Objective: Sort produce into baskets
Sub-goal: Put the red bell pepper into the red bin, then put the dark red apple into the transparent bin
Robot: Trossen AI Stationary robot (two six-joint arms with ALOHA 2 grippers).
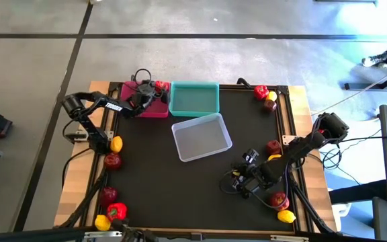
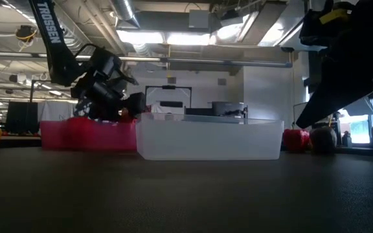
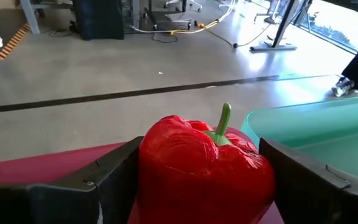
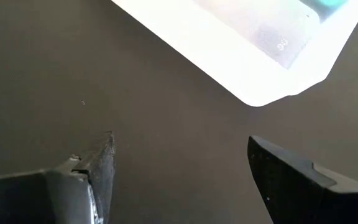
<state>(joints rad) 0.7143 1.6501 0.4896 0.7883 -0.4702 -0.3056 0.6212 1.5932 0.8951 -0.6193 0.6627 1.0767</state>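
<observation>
My left gripper [image 1: 154,91] is over the pink basket [image 1: 154,110] at the table's far edge, shut on a glossy red bell pepper [image 3: 204,168]. The teal basket [image 1: 194,98] stands right beside the pink one, and the translucent basket [image 1: 201,137] stands nearer the middle. My right gripper [image 1: 237,180] is open and empty, low over the dark mat near the front right, its fingers [image 4: 98,171] pointing toward the translucent basket [image 4: 241,50]. Loose produce lies along both sides of the table. My left gripper pinches the pepper's body between its two fingers, one on each opposite side [image 3: 143,180]. The fingers slant down from the table's left toward the pink basket. The pepper sits stem up [image 3: 224,118]. I cannot tell whether its underside rests on the basket floor.
On the left edge lie a lemon [image 1: 116,143], two apples [image 1: 113,160] and, near the front, a pepper [image 1: 117,211] and a lemon [image 1: 102,222]. At the far right corner lie a pepper [image 1: 261,91] and an apple [image 1: 269,105]. More apples and lemons lie by my right arm [image 1: 278,199].
</observation>
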